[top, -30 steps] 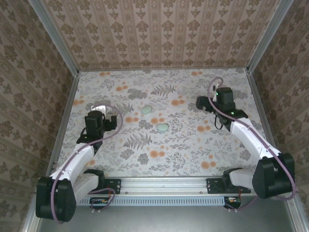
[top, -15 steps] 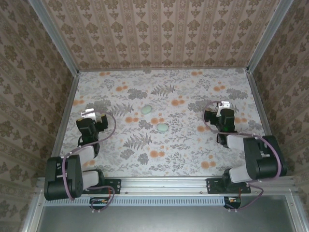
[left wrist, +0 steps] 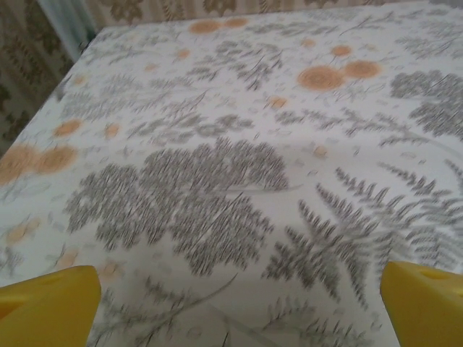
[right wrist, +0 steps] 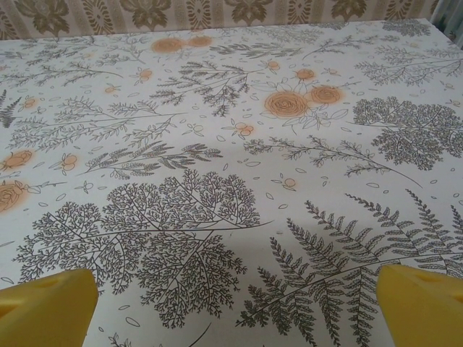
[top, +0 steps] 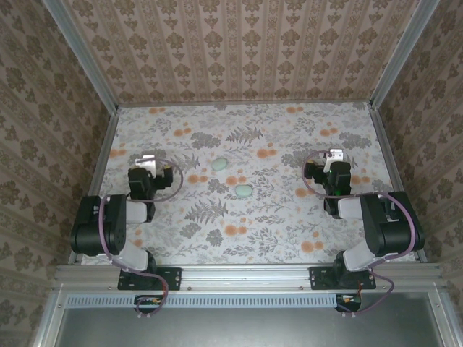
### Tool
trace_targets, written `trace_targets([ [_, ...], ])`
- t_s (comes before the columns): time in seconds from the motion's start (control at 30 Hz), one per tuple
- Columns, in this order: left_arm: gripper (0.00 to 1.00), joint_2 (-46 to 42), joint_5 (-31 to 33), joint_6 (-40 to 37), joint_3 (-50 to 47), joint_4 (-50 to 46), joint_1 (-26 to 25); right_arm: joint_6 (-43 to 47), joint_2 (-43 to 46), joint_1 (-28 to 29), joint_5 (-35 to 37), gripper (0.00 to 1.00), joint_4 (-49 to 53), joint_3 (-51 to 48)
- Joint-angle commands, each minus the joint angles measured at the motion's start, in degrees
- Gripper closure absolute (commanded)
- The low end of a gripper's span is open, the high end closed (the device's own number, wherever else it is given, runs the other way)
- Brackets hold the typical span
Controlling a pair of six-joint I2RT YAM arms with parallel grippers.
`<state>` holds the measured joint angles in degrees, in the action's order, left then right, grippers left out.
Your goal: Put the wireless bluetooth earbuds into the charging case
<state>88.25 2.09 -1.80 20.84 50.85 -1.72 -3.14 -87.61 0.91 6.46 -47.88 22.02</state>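
Floral table (top: pixel 217 238) holds two mint-green pieces (top: pixel 244 190); left gripper (top: pixel 147 160) and right gripper (top: pixel 334 155) flank them well apart, both spread and empty, presumably poised to reach.

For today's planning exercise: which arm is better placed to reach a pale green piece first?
Left, narrowly: the left pincer, open, lies nearer the farther green piece than the right pincer, also open, lies to the nearer green piece.
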Motion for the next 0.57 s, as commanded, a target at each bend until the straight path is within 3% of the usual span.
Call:
trace_targets([
  [0.0, 0.0, -0.2, -0.25, -1.15, 2.46, -2.24, 0.39, 0.56, -0.18, 0.33, -0.22, 0.0, -1.92, 0.92],
  [0.53, 0.0, -0.19, -0.33, -1.1, 2.45, -2.23, 0.56, 0.94, -0.27, 0.5, -0.57, 0.0, -1.6, 1.1],
])
